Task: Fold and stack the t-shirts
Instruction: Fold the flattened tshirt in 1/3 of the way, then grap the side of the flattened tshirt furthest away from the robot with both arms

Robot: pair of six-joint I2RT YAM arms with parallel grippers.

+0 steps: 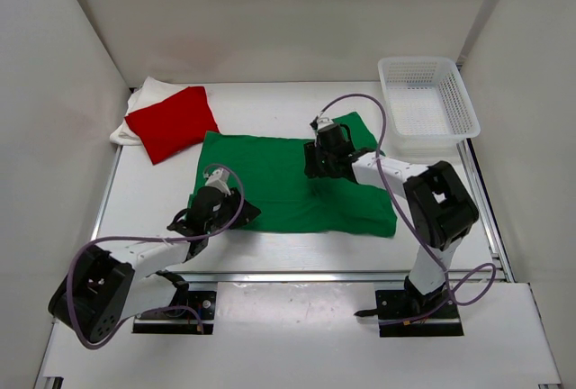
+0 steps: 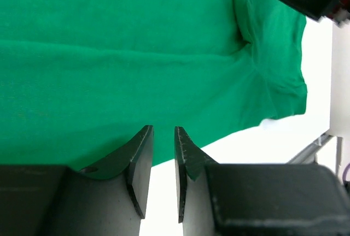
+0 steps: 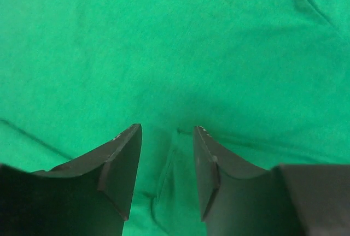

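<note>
The green t-shirt [image 1: 288,186] lies spread flat mid-table, with a sleeve [image 2: 276,55] on its right side. My left gripper [image 1: 232,209] sits at its near left edge. In the left wrist view that gripper [image 2: 163,129] stands open by a narrow gap, its tips over the hem, with bare table showing between the fingers. My right gripper [image 1: 317,162] is over the shirt's far middle. The right wrist view shows it [image 3: 167,129] open astride a small raised crease [image 3: 167,165] of green cloth. The folded red t-shirt [image 1: 171,122] rests on the white t-shirt [image 1: 135,105] at the far left.
A white mesh basket [image 1: 427,101] stands at the far right corner. White walls close in the table on three sides. A metal rail [image 1: 342,274] runs along the near edge in front of the arm bases.
</note>
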